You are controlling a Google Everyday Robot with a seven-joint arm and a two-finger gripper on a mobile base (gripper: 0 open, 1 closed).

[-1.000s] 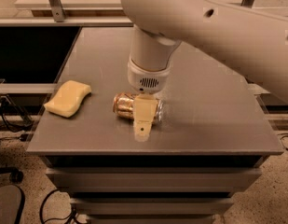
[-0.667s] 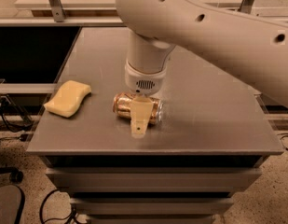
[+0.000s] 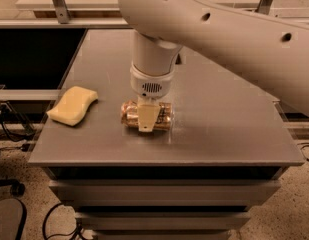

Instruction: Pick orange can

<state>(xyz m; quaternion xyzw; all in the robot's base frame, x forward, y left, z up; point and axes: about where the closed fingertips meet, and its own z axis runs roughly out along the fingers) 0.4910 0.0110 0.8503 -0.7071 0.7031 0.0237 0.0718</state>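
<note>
Camera view: claw (image 3: 146, 117) closer over can (image 3: 164, 116)

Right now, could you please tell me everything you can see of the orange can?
The can lies on its side on the grey table, near the front edge, with its long axis running left to right. It looks like shiny copper-orange metal with pale glints. The gripper points straight down over its middle and hides that part. The sponge lies to its left, apart from it.
</note>
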